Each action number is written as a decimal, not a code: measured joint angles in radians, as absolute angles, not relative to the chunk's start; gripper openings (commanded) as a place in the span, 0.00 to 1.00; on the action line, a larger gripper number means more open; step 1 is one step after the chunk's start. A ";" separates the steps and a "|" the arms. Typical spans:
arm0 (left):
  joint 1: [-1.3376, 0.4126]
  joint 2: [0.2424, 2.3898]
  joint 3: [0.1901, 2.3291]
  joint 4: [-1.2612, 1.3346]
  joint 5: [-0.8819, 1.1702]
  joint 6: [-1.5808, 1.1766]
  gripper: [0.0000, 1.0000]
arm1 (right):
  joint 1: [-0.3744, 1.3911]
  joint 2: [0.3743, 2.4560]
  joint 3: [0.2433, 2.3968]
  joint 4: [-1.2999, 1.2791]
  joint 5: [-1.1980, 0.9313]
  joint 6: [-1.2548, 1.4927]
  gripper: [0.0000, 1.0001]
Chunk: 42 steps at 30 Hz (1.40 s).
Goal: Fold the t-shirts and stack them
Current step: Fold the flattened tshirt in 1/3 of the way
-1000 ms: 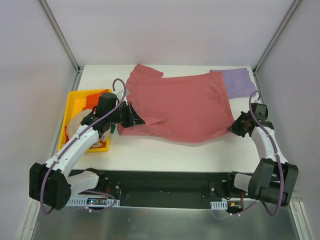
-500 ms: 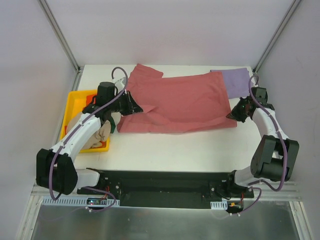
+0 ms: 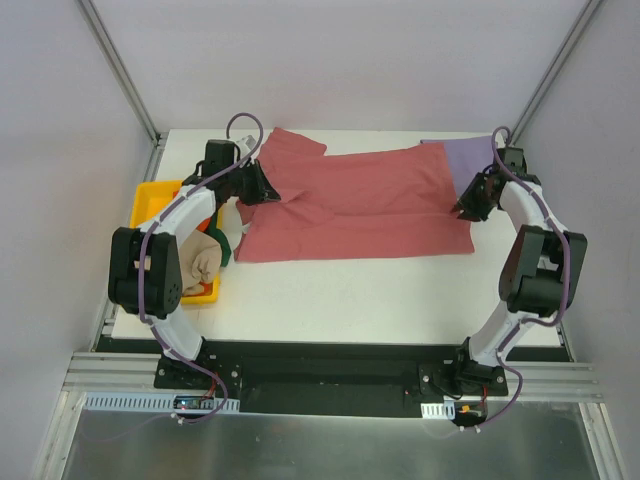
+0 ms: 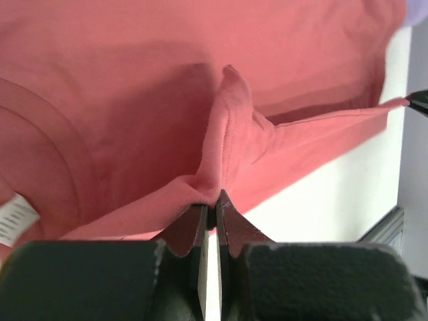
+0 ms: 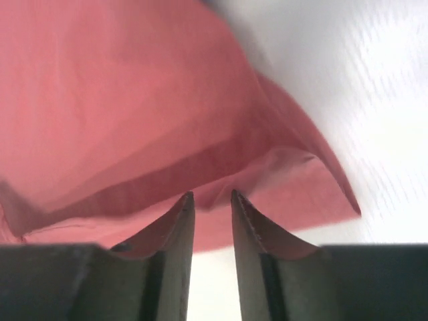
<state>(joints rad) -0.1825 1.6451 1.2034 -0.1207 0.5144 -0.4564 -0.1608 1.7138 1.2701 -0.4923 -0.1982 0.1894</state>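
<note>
The dusty red t-shirt lies spread across the back half of the table, its near part doubled over. My left gripper is shut on a bunched fold of its left side, seen close in the left wrist view. My right gripper is at the shirt's right edge. Its jaws stand a little apart in the right wrist view, with red cloth just past the tips and nothing pinched. The lavender t-shirt lies flat at the back right corner. Beige, orange and dark green shirts are bundled in the bin.
The yellow plastic bin stands at the table's left edge, beside my left arm. A white neck label shows on the red shirt. Metal frame posts rise at both back corners. White table shows in front of the shirt.
Both grippers have moved toward the back of the table, carrying the red shirt's near edge up over itself. The right jaws have parted and the shirt's right corner now lies on the table.
</note>
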 measured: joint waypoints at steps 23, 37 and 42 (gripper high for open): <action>-0.214 1.792 1.315 -0.178 0.620 -0.513 0.99 | 0.072 1.744 1.311 -0.593 -0.190 0.041 0.96; -0.270 1.853 1.105 -0.149 0.601 -0.551 0.99 | 0.087 1.866 1.255 -0.556 -0.167 0.031 0.96; -0.299 1.714 0.931 -0.114 0.572 -0.573 0.99 | 0.057 1.728 1.077 -0.528 -0.178 0.035 0.96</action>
<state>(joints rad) -0.2989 1.7142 0.9306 -0.1139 0.5720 -0.5732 0.0566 1.7275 1.0775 -0.5278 -0.1783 0.0345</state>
